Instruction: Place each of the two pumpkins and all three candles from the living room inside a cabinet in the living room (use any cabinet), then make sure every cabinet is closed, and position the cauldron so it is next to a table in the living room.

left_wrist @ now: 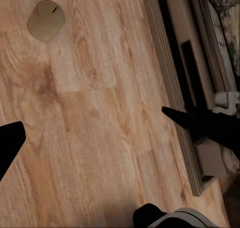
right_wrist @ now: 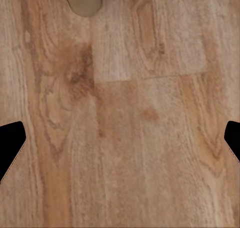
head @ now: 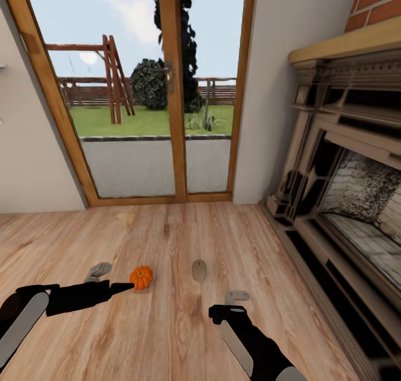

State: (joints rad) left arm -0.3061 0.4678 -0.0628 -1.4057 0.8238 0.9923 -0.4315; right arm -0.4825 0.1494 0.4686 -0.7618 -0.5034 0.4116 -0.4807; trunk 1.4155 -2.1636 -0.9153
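Hovering low over the wooden floor [head: 167, 336] with left tool [head: 123, 286] spread wide beside the orange pumpkin [head: 141, 277], not lined up for a grab, right tool [head: 227, 312] likewise agape near the upright taupe candle [head: 199, 270], no cabinet nearby.

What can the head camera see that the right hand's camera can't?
Just the head camera: an orange pumpkin on the floor near the left gripper, the glass doors with the garden outside, and the fireplace.
Just the right wrist camera: a close look at the wood grain between the right gripper's dark, wide-apart fingertips.
Both: the wooden floor and a grey-brown candle, cut off at the wrist picture's edge.
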